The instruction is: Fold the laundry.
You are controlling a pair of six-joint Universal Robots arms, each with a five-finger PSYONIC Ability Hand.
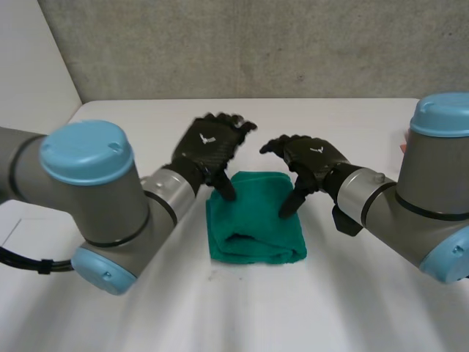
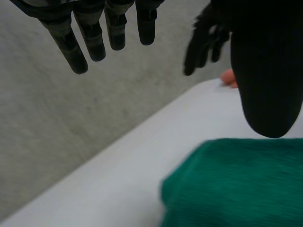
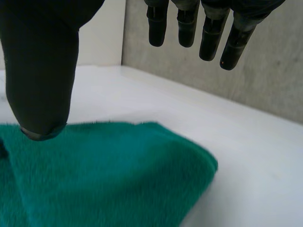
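A green cloth lies folded into a small thick rectangle in the middle of the white table. My left hand hovers over its far left corner, fingers straight and spread, thumb pointing down at the cloth. My right hand hangs over the far right edge, also open, its thumb lowered toward the cloth. In the left wrist view the fingers are straight and the cloth lies below the thumb. In the right wrist view the fingers are straight and the cloth lies loose beneath the thumb.
A grey wall runs behind the table's far edge. A small pink-red thing shows at the table's right side behind my right arm. Bare table surrounds the cloth on all sides.
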